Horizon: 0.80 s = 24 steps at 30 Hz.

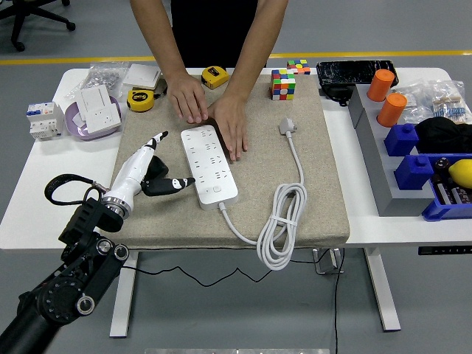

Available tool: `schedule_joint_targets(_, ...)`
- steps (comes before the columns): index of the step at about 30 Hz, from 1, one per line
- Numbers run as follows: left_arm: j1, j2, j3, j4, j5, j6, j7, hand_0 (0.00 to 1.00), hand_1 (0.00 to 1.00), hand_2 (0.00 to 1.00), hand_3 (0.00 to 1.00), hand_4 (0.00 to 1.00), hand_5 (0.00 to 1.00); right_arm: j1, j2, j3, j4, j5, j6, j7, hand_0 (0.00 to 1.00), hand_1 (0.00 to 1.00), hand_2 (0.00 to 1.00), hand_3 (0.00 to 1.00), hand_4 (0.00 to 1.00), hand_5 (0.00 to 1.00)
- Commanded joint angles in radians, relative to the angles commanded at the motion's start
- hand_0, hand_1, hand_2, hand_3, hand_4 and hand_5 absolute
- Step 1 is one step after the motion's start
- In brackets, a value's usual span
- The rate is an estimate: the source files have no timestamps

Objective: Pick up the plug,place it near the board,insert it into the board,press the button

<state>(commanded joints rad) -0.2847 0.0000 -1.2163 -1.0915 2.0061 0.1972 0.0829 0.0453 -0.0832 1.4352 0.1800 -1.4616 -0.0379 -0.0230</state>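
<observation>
A white power strip [210,167] lies on the beige mat [317,147] covering the white bench [44,214]. Its grey plug [287,126] rests on the mat to the strip's right, cable [284,228] coiled near the front edge. The robot's left hand [151,169] rests just left of the strip, fingers [177,183] loosely spread and holding nothing. A person's two hands [214,110] are close by the strip's far end.

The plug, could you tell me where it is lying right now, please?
In the head view the plug lies on the mat, right of the power strip and below the cube, untouched by any hand.
</observation>
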Motion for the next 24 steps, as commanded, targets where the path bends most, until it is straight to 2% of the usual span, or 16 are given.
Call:
schedule_joint_targets(6,-0.003,0.000,0.007,0.032,0.033,0.020,0.001,0.998,0.998,0.998,0.998,0.998,0.265,-0.001,0.000,0.003,0.000,-0.003,0.001,0.000,0.998,0.917,0.874,0.851,0.998,0.907)
schedule_joint_targets(7,-0.004,0.000,0.009,0.036,0.037,0.023,0.001,0.935,0.998,0.949,0.938,0.998,0.133,-0.001,0.000,0.004,0.000,-0.003,0.001,0.000,0.998,0.915,0.874,0.849,0.998,0.908)
schedule_joint_targets(12,-0.015,0.000,0.018,0.078,0.065,0.045,-0.007,0.935,0.998,0.949,0.938,0.998,0.133,-0.001,0.000,0.005,0.000,-0.004,0.001,0.000,0.998,0.915,0.874,0.849,0.998,0.908)
schedule_joint_targets(13,-0.016,0.000,0.018,0.084,0.071,0.050,-0.009,0.873,0.941,0.887,0.879,0.998,0.058,0.000,0.000,0.003,0.000,-0.003,0.002,0.000,0.998,0.914,0.871,0.848,0.998,0.907)
schedule_joint_targets(18,-0.029,0.000,0.016,0.119,0.094,0.089,-0.020,0.873,0.941,0.887,0.879,0.998,0.058,0.003,0.000,0.002,0.000,-0.001,0.003,0.001,0.998,0.914,0.871,0.848,0.998,0.907)
schedule_joint_targets(19,-0.031,0.000,0.015,0.124,0.097,0.094,-0.022,0.818,0.881,0.812,0.828,0.998,0.053,0.003,0.000,0.002,0.000,0.000,0.003,0.002,0.998,0.913,0.870,0.848,0.998,0.907)
schedule_joint_targets(24,-0.042,0.000,0.000,0.158,0.112,0.143,-0.037,0.818,0.881,0.812,0.828,0.998,0.053,0.003,0.000,0.003,0.000,0.000,0.004,0.002,0.998,0.913,0.870,0.848,0.998,0.907)
